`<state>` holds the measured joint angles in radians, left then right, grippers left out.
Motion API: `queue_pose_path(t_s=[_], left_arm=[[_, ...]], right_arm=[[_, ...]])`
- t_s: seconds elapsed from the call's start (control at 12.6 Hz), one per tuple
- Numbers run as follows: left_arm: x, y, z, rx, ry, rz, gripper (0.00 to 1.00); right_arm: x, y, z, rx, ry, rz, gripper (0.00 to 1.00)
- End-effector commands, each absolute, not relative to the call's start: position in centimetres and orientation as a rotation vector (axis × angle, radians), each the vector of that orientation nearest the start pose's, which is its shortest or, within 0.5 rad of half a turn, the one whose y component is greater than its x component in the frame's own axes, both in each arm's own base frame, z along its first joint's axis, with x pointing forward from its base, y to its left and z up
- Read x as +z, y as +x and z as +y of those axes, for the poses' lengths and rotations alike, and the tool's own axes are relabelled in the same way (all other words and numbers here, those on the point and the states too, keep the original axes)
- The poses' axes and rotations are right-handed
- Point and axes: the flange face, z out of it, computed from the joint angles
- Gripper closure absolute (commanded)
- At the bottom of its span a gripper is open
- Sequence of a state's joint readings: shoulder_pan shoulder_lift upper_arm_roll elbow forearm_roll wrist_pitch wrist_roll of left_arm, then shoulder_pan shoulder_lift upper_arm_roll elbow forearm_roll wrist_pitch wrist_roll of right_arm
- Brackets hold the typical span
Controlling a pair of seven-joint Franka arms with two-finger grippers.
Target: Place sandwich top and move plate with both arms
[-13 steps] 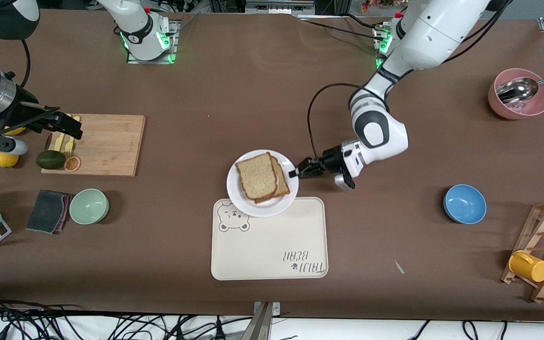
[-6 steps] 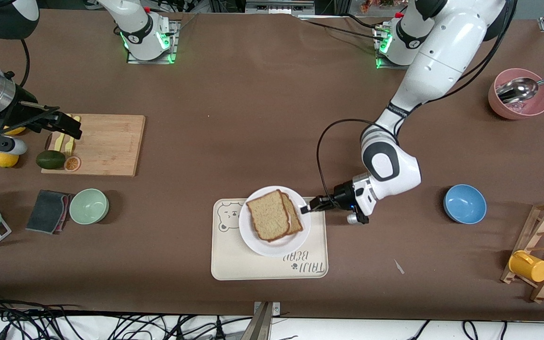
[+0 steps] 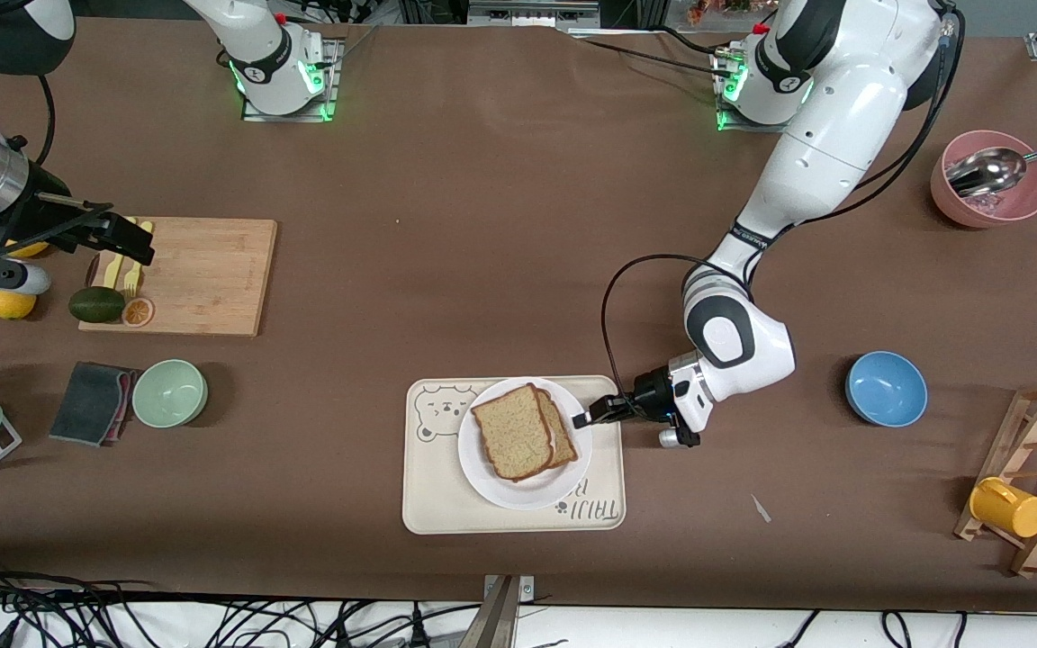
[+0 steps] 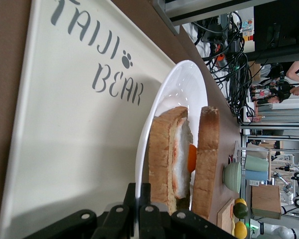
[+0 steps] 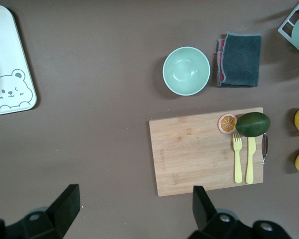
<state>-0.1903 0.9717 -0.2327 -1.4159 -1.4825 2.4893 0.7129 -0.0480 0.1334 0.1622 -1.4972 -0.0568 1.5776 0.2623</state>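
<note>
The round white plate (image 3: 485, 463) (image 4: 159, 109) sits over the cream bear-print tray (image 3: 446, 495) (image 4: 65, 139). On it lies a sandwich; the sandwich top (image 3: 509, 430) (image 4: 207, 154), a speckled tan slice, covers an egg and a lower slice. My left gripper (image 3: 583, 418) (image 4: 138, 185) is shut on the plate's rim at the side toward the left arm's end. Whether the plate rests on the tray I cannot tell. My right gripper (image 3: 127, 236) (image 5: 135, 199) waits open and empty above the table beside the wooden cutting board (image 3: 203, 274) (image 5: 199, 152).
A blue bowl (image 3: 886, 388) stands toward the left arm's end, a pink bowl with a metal scoop (image 3: 989, 189) farther back. A wooden rack with a yellow cup (image 3: 1009, 507) is near the front corner. A green bowl (image 3: 169, 392), grey cloth (image 3: 91, 402) and avocado (image 3: 95, 304) lie near the board.
The left gripper has carried the plate with the sandwich toward the front camera, from the tray's far edge to over the tray's middle. The right arm has not moved.
</note>
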Motion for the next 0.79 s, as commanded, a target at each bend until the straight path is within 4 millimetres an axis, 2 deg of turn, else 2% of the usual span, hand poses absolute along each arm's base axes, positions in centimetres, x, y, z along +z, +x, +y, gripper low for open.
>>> queue_pose_path(t_s=[0.0, 0.08, 0.24, 0.32, 0.47, 0.55, 0.71], left_arm=[[13.6, 68.8, -27.1, 0.225, 2.068, 0.235, 0.92], [13.7, 68.8, -27.0, 0.228, 2.072, 0.235, 0.63], [13.7, 68.9, -26.9, 0.230, 2.075, 0.231, 0.36], [14.0, 69.0, -26.8, 0.234, 2.082, 0.216, 0.31], [14.5, 69.4, -26.0, 0.247, 2.094, 0.199, 0.28], [14.7, 69.7, -25.5, 0.255, 2.102, 0.186, 0.19], [15.1, 70.1, -24.6, 0.245, 2.097, 0.163, 0.11]], right_arm=[[59.5, 58.6, 6.0, 0.059, -3.199, 0.226, 0.00], [59.5, 58.6, 6.0, 0.062, -3.198, 0.228, 0.00], [59.5, 58.5, 5.9, 0.070, -3.192, 0.238, 0.00], [59.4, 58.5, 6.0, 0.079, -3.190, 0.241, 0.00], [59.4, 58.5, 5.9, 0.080, -3.187, 0.243, 0.00], [59.4, 58.5, 6.0, 0.079, -3.187, 0.241, 0.00], [59.5, 58.5, 5.7, 0.078, -3.172, 0.222, 0.00]])
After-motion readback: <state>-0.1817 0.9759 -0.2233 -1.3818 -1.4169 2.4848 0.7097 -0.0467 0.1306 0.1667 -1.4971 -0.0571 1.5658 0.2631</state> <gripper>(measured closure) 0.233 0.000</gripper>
